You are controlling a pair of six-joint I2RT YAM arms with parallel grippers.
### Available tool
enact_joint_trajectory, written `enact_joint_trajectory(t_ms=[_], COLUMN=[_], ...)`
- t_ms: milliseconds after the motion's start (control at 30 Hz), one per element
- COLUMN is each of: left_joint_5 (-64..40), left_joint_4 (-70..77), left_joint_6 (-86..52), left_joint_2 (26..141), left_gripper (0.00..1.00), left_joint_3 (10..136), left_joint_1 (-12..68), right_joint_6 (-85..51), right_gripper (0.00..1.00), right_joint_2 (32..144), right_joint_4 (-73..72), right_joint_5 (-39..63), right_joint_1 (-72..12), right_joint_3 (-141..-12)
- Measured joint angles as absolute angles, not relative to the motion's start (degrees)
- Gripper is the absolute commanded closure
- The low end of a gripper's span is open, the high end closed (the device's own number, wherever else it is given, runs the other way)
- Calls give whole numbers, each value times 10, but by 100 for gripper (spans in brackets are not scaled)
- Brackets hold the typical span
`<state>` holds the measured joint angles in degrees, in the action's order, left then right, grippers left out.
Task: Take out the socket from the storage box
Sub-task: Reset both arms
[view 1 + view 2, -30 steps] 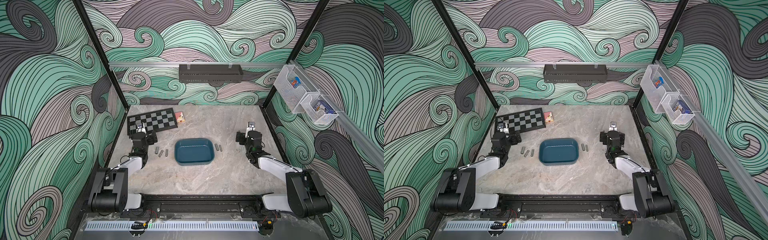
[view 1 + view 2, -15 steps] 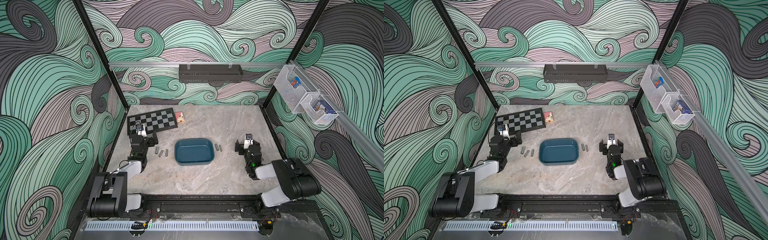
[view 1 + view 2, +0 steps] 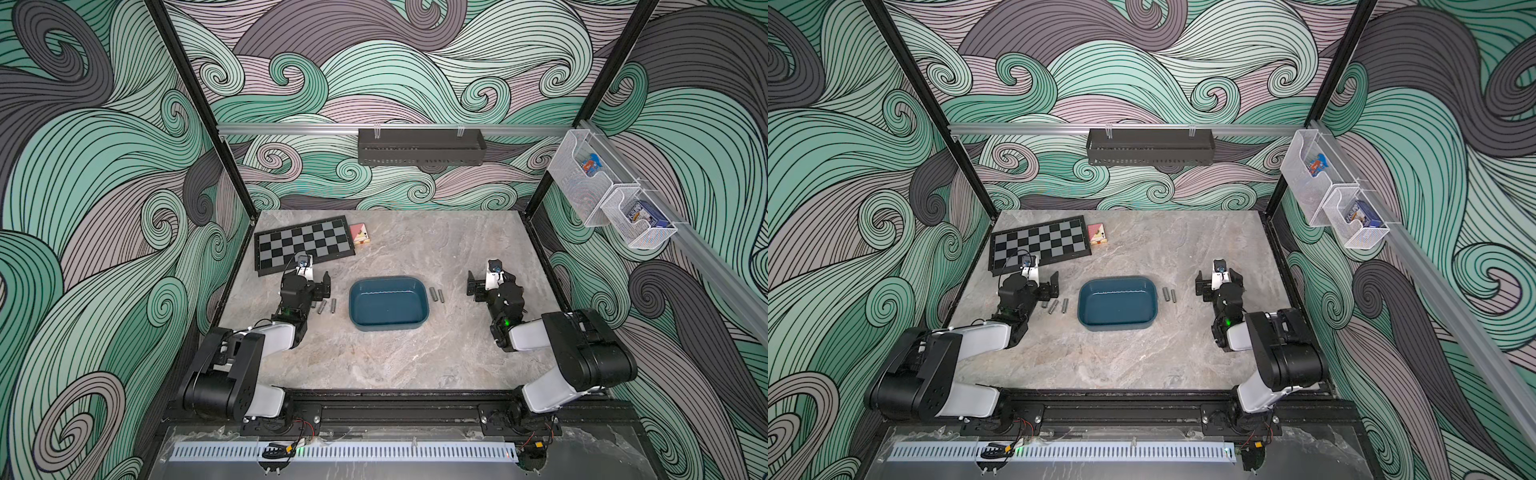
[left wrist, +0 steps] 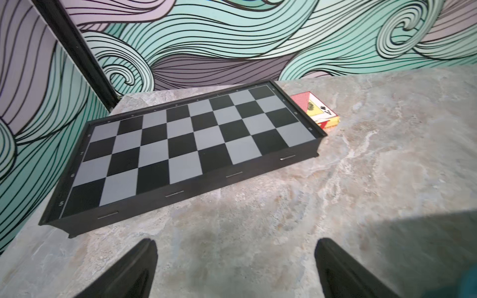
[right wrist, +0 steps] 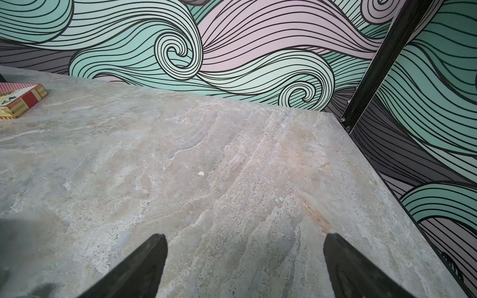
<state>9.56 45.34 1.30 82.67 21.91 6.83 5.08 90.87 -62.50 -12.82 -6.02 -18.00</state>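
Marble tabletop (image 3: 395, 361), storage box (image 3: 386, 326) central, sockets (image 3: 432, 294) beside it

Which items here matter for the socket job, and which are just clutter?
Job:
- storage box, looks empty
- grey sockets on the table left of it, more on its right

Clutter:
- chessboard
- card box
- black wall tray
- mesh baskets
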Motion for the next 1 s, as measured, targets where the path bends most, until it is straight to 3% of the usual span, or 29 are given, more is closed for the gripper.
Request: enact_joint_trajectory(t_ms=[167, 1000], left_joint_5=[70, 52], left_joint_4=[535, 518], left_joint_6=[1, -13], left_joint_2=[901, 904], left_gripper=[1, 1], left_joint_3=[192, 234], left_joint_1=[18, 10], right_joint_6=[48, 13], right_gripper=[2, 2], right_joint_2=[908, 906], right_joint_4=[-619, -552], right_joint_5=[-125, -71], right_joint_1=[-57, -17], right_joint_3=[-180, -209])
